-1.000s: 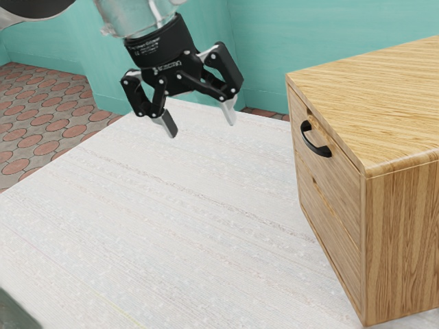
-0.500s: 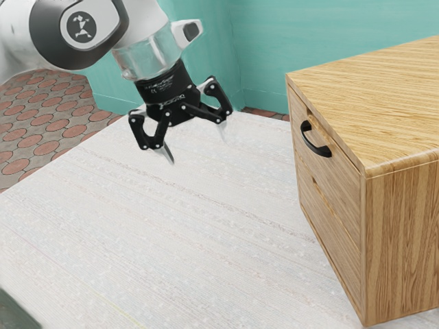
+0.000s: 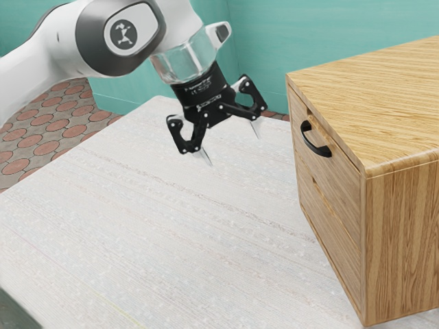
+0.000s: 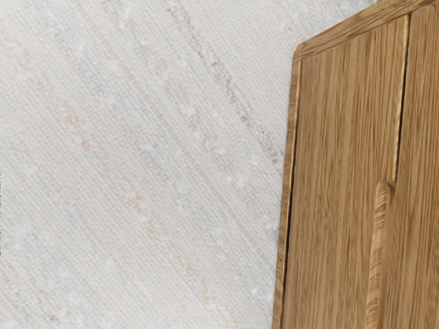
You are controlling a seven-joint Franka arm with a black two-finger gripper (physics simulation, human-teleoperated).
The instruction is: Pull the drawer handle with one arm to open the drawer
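Showing, from the side, the black drawer handle [image 3: 314, 140] on the upper front of the wooden cabinet [image 3: 370, 103], ahead of the jaws and well apart from them. Catching, from the wrist, a seamed cabinet panel beside the pale table [image 3: 137, 226] below the jaws. Hovering over that table, arm reaching in, gripper [image 3: 230, 145] tilting toward the cabinet, jaws spread wide and holding nothing.

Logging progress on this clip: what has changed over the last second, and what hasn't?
The pincer moved toward the exterior view's right and came lower, nearer the black handle, and more of the arm has come into view. It stayed open, gripping nothing. The wooden cabinet, its drawer and the handle sit as before on the white table; the handle is untouched.
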